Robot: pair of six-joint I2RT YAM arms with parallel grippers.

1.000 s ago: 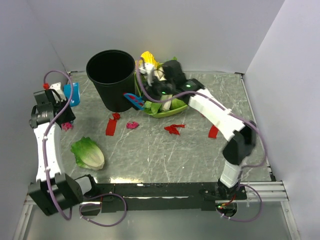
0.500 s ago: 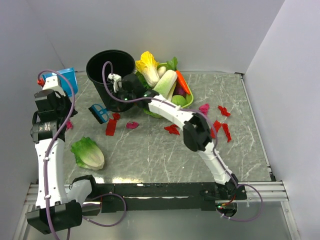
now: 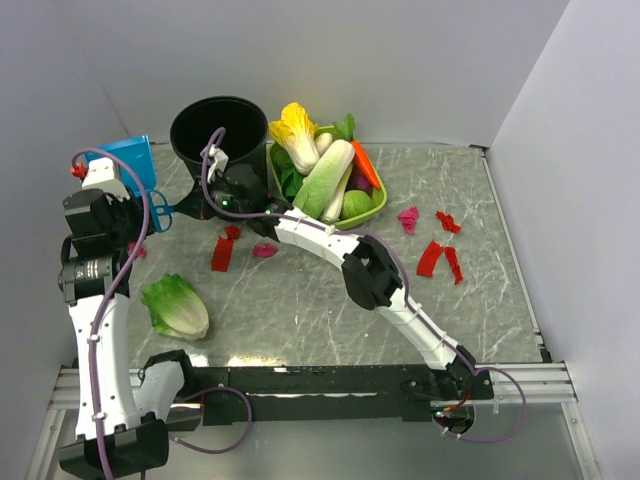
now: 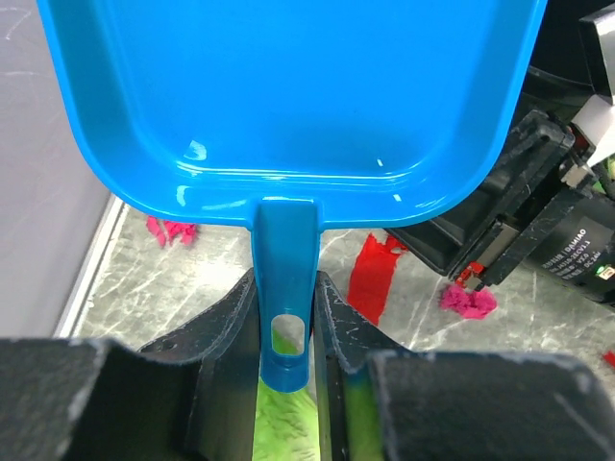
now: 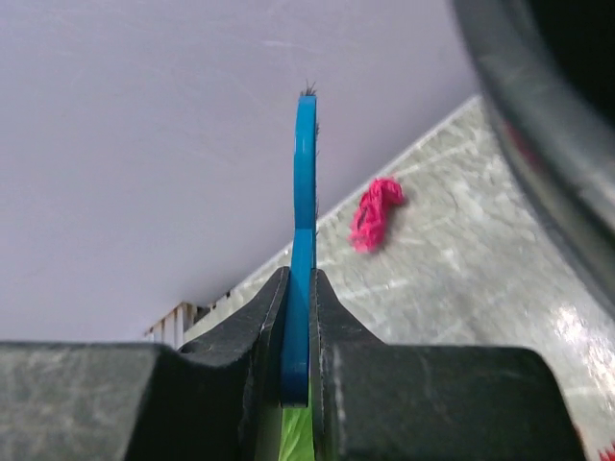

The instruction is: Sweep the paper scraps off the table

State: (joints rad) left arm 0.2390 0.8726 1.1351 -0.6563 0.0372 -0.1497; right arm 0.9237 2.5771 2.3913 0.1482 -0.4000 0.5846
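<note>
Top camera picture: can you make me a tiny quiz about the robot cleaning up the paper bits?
1. True or false: the left gripper holds a blue dustpan by its handle.
2. The right gripper pinches: A) a spoon, B) a blue brush, C) a sponge.
3. What do the red and pink paper scraps lie on?
Key: 1 true; 2 B; 3 the table.
</note>
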